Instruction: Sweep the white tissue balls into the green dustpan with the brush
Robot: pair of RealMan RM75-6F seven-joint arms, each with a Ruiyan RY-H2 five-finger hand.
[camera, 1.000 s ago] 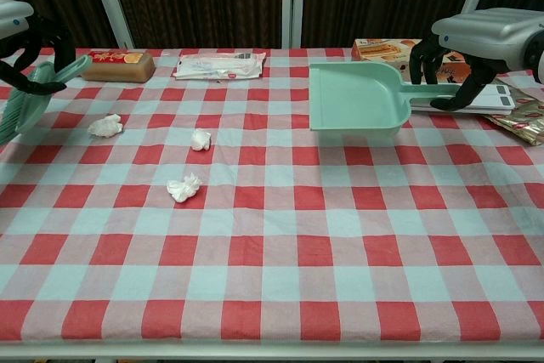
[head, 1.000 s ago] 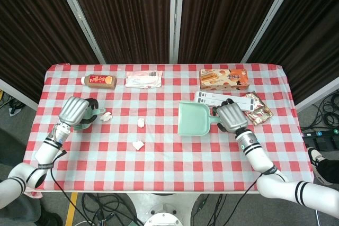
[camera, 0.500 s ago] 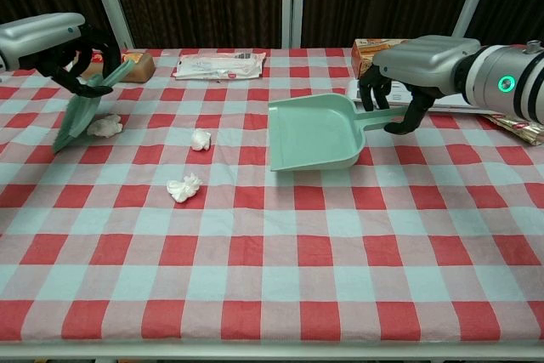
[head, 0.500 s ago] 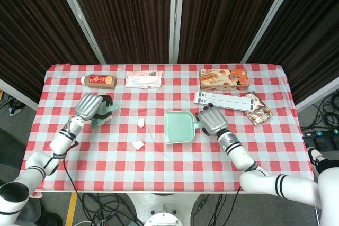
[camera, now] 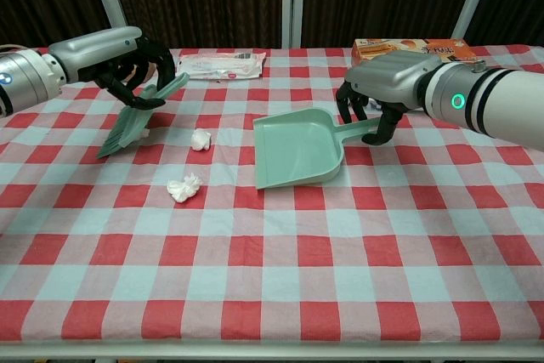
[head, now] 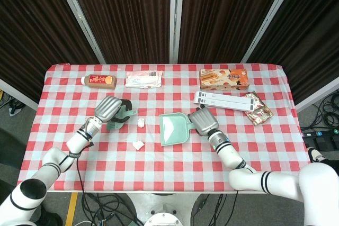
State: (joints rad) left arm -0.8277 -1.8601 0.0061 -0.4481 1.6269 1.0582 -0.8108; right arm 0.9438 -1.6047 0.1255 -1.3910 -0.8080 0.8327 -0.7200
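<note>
Chest view: my left hand (camera: 127,61) grips brush (camera: 127,121), right hand (camera: 374,95) grips green dustpan (camera: 297,149). Two tissue balls (camera: 184,187) visible at pan's nine o'clock, unswept.

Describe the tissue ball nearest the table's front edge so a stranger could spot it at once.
Start at the green dustpan held by the right hand mid-table, then look toward the robot's left. Two tissue balls lie in the open there; the one meant is nearer the front edge than its neighbour and looks more spread out.
</note>
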